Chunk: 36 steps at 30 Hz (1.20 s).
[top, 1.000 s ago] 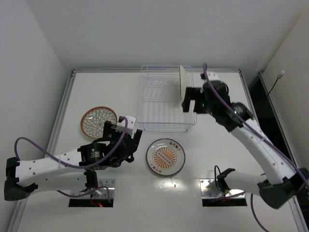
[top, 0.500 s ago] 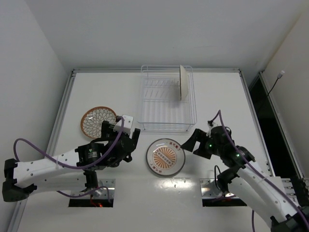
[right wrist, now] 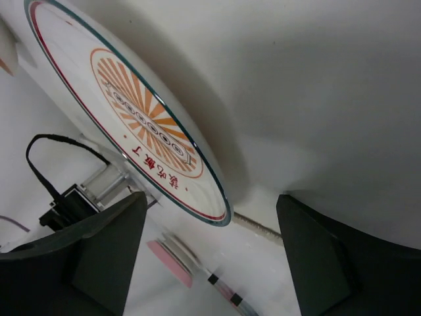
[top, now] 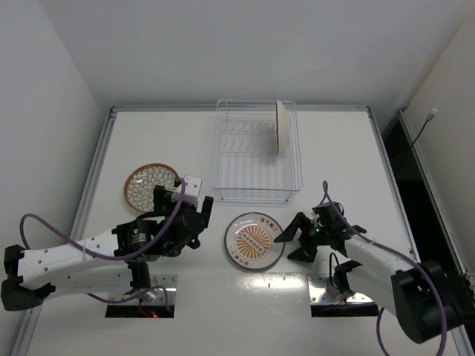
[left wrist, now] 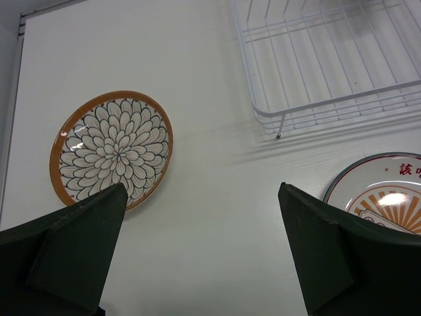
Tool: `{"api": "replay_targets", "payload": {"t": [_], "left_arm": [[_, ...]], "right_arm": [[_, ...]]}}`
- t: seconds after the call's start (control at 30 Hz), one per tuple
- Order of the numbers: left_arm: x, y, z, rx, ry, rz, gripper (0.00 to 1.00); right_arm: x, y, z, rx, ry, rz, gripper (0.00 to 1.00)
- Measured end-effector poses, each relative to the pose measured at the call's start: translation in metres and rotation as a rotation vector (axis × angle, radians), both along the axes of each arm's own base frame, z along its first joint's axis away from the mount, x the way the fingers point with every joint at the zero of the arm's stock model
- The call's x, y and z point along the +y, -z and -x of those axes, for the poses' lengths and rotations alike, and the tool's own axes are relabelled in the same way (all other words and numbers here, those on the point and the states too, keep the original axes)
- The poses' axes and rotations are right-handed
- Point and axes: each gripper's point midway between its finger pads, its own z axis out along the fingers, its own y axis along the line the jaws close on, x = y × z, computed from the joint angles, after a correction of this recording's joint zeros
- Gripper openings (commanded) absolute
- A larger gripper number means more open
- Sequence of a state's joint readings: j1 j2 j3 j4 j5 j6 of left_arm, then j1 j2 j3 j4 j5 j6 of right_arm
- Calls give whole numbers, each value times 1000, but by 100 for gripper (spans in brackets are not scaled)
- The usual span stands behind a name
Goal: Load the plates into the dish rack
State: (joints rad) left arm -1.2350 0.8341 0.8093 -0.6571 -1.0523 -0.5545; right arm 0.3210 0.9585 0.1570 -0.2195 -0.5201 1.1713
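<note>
R gripper (top: 286, 246) is low over the table with jaws spread wide and nothing between them. The sunburst plate (top: 254, 240) lies flat at its 9 o'clock, just beside the tips. In the R wrist view the gripper (right wrist: 210, 197) frames the plate (right wrist: 131, 112); the rim's nearest edge sits just ahead of the gap, and I can't tell whether it touches. So the step in hand looks like the approach to plate no. 2 – reach made, grasp not yet.

L gripper (top: 202, 220) is also open and empty, hovering at abt 9 o'clock of the sunburst plate. In its wrist cam the L gripper (left wrist: 201, 191) shows table between the fingers, w/ the scale-pattern plate (left wrist: 112, 150) flat at 10 o'clock and a corner of the dish rack (left wrist: 329, 59) at 1 o'clock.

Further out, the dish rack (top: 256, 152) stands at 12 o'clock of the sunburst plate. One plate, the racked plate (top: 282, 126), is already upright in a slot at its far-right end. The scale-pattern plate (top: 151, 185) is well apart, at 9 o'clock of the rack.

Progress, as I judge it: 1 of 3 loaded.

Next move prob. calls for sliding in toward 9 o'clock till the rim sits inside the jaws, then closing firmly – a flat plate gives little to bite. Then lift, turn it on edge and carry it to 12 o'clock for a free slot beside the racked plate.
</note>
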Motion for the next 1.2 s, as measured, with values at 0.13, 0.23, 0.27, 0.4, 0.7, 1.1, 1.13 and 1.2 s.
{"api": "replay_targets", "payload": {"t": [0.13, 0.23, 0.27, 0.4, 0.7, 1.1, 1.13, 1.2], "left_arm": [[1, -2, 0, -4, -1, 11, 99], [3, -4, 1, -8, -2, 19, 99], [3, -4, 1, -9, -2, 22, 99], [4, -6, 1, -13, -3, 30, 99], [6, -9, 1, -19, -6, 42, 99], [7, -8, 1, -17, -10, 39, 99], [7, -8, 1, -17, -10, 38, 99], [6, -7, 1, -16, -10, 35, 99]], "right_arm": [[3, 3, -4, 34, -16, -35, 54], [3, 10, -7, 57, -47, -21, 40], [4, 11, -9, 65, -59, -18, 37], [6, 14, -15, 70, -107, -7, 20], [12, 3, -31, -14, -186, -24, 0], [-32, -67, -39, -227, -172, 269, 0], [-37, -82, -43, -259, -166, 299, 0], [-45, -111, -50, -333, -160, 349, 0]]}}
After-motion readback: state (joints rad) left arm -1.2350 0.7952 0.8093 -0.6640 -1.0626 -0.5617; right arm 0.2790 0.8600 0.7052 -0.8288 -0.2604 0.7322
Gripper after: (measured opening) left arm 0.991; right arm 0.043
